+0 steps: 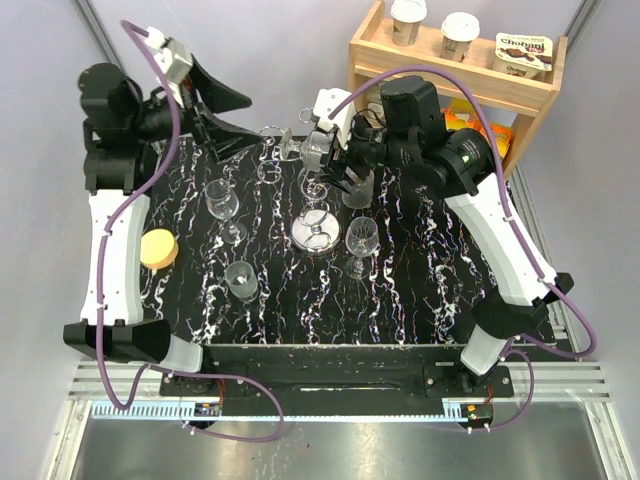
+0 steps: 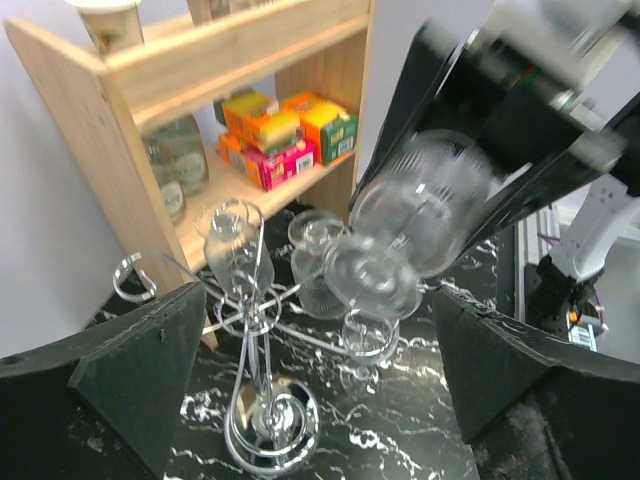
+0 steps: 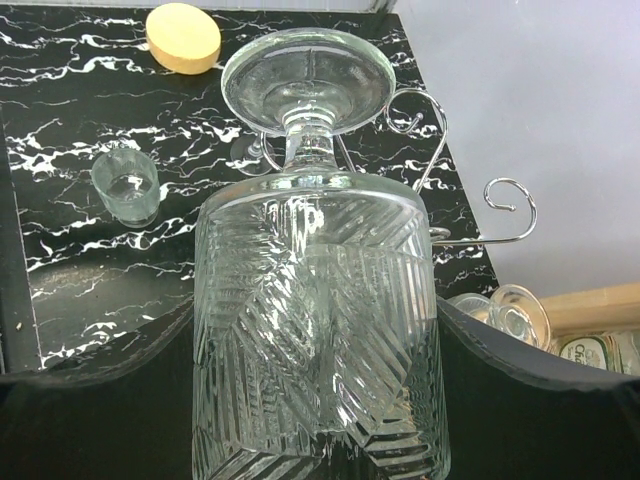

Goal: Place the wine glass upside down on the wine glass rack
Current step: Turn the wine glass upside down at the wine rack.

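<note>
One black marbled worktop (image 1: 400, 300) is carrying everything, with one wooden shelf unit (image 1: 370, 50) standing at its far right corner. Of the two arms, the left hand (image 1: 255, 118) is hanging at the far left with its fingers wide apart, holding nothing. The right hand (image 1: 330, 160) is clamping the one cut-pattern wine glass (image 3: 320, 330) by its bowl, foot pointing left, over the far side of the single wine glass rack (image 1: 315, 228) mid-worktop. One stemmed glass (image 1: 221, 200) is standing left of the rack and another (image 1: 361, 238) right of it. One small tumbler (image 1: 241, 280) is sitting in front of the left stemmed glass, and one yellow disc (image 1: 158, 248) further left.
</note>
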